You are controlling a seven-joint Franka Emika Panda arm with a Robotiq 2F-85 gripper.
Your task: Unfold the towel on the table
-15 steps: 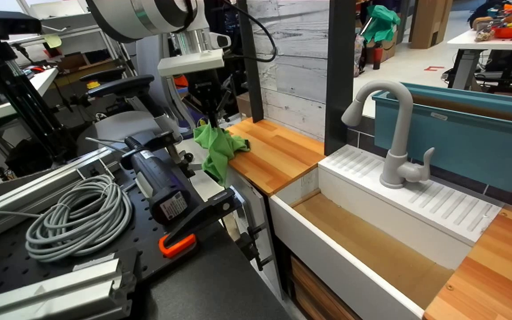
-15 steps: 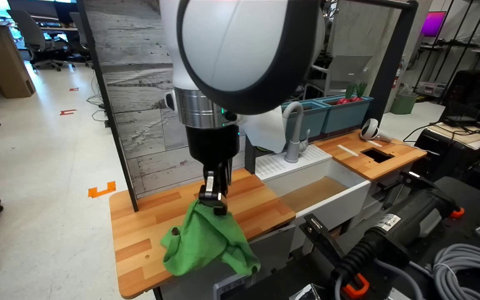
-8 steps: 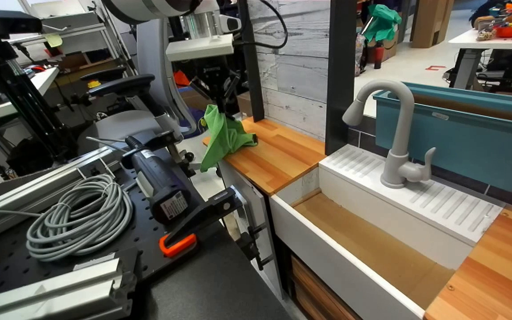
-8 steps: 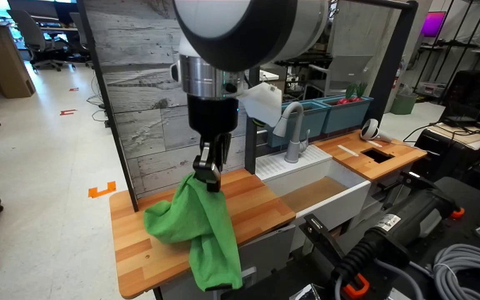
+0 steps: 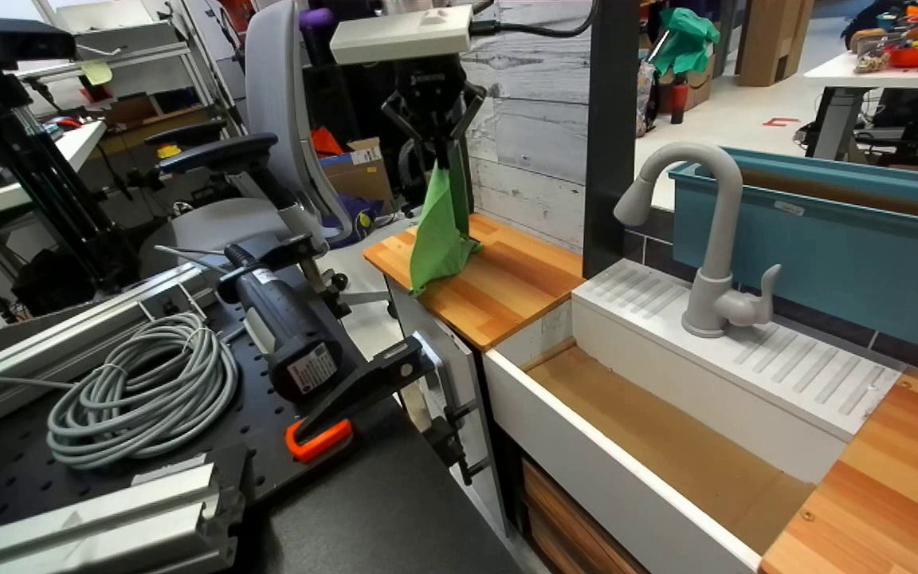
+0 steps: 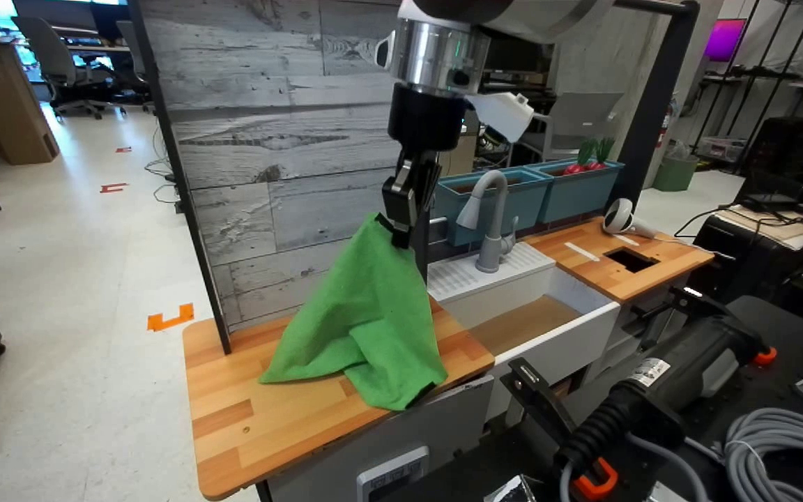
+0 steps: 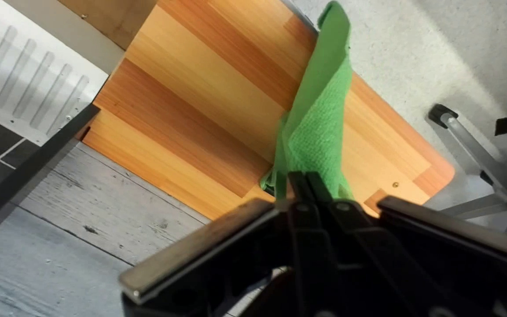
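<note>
The gripper (image 5: 442, 156) hangs above the wooden table (image 6: 234, 404), its jaws pinched on the upper end of the green towel (image 6: 366, 314). The towel drapes down in folds, its lower part resting on the table, one corner at the edge.

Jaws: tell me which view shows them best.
Wrist view: both jaws show large and side by side, close together on the green towel. Both exterior views show them smaller, with the towel hanging below.
</note>
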